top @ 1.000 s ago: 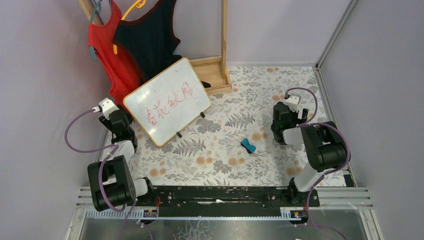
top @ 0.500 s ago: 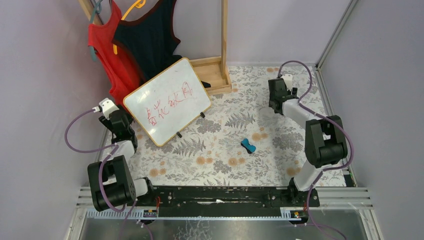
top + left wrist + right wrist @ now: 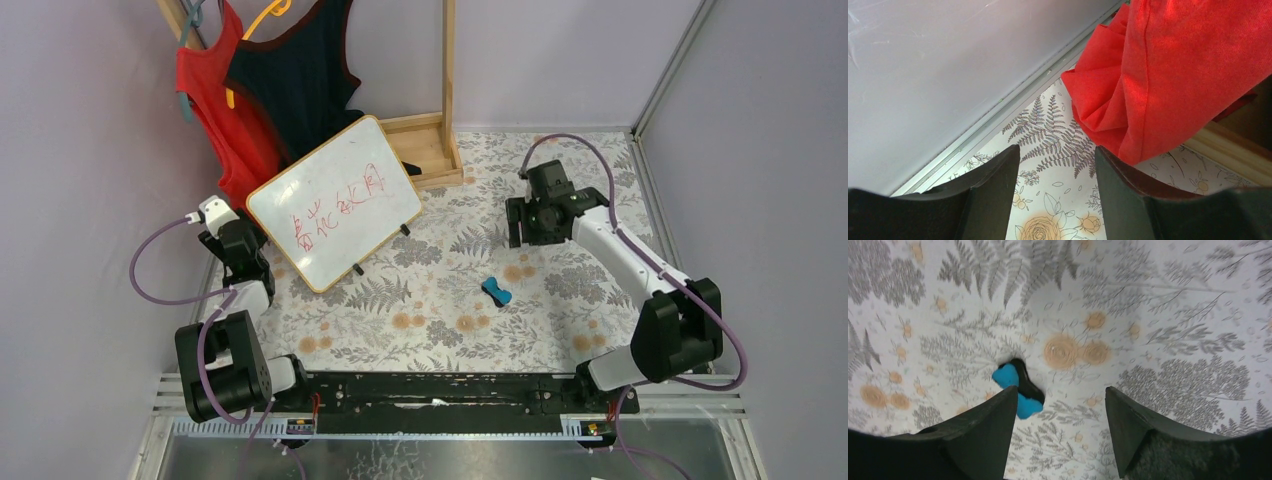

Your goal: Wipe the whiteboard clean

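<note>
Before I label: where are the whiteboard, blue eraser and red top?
whiteboard (image 3: pixel 335 205), top view, white writing surface.
blue eraser (image 3: pixel 497 291), top view, its middle.
red top (image 3: pixel 1173 75), left wrist view, folded cloth.

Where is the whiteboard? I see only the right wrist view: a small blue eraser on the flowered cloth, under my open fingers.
Observer: The whiteboard is at the far left of the table, with red characters written on it.
Operator: What is the left arm doing?
Observer: The left fingers are open with nothing between them, facing a red garment that hangs beside the board.
Operator: Is the eraser close to the board?
Observer: No. The eraser lies apart from it, near the middle of the table.
</note>
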Robot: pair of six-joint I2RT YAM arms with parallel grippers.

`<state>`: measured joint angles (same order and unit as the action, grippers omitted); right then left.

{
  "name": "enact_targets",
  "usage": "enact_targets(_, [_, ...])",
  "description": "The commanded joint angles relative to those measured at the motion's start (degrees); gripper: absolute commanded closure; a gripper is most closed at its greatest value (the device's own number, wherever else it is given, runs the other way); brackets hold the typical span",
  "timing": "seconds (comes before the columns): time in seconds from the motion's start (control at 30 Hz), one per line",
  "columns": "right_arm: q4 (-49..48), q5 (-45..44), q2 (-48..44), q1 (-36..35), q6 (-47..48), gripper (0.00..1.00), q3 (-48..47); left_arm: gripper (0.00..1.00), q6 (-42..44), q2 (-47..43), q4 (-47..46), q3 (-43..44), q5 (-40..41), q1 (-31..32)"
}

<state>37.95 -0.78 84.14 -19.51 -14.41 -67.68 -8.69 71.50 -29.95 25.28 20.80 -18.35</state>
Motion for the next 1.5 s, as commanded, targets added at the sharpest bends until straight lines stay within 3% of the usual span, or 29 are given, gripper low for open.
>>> enact_targets(0.0, [4.45,4.51,-3.52,-3.78,0.45,0.28,3.16,0.44,0.95,-0.84,-3.45,-0.44,-0.20,0.45])
enact_targets(0.17, [-0.57,10.87,-5.99,-8.84,2.09,0.28,9.50,0.44,1.06,-0.75,-3.44,-0.31,-0.41,0.42])
enact_targets(0.4, [-8.22,10.77,-4.91,-11.52,2.94,0.27,15.74,0.44,1.04,-1.22,-3.79,-0.81,-0.34,0.46])
enact_targets(0.83, [-12.35,8.42,3.18,-11.61,3.44,0.27,14.20,0.44,1.04,-1.01,-3.71,-0.56,-0.27,0.49])
enact_targets(1.47, [-12.38,7.14,5.86,-11.57,2.01,0.31,15.78,0.44,0.82,-0.37,-3.01,0.04,0.39,0.48])
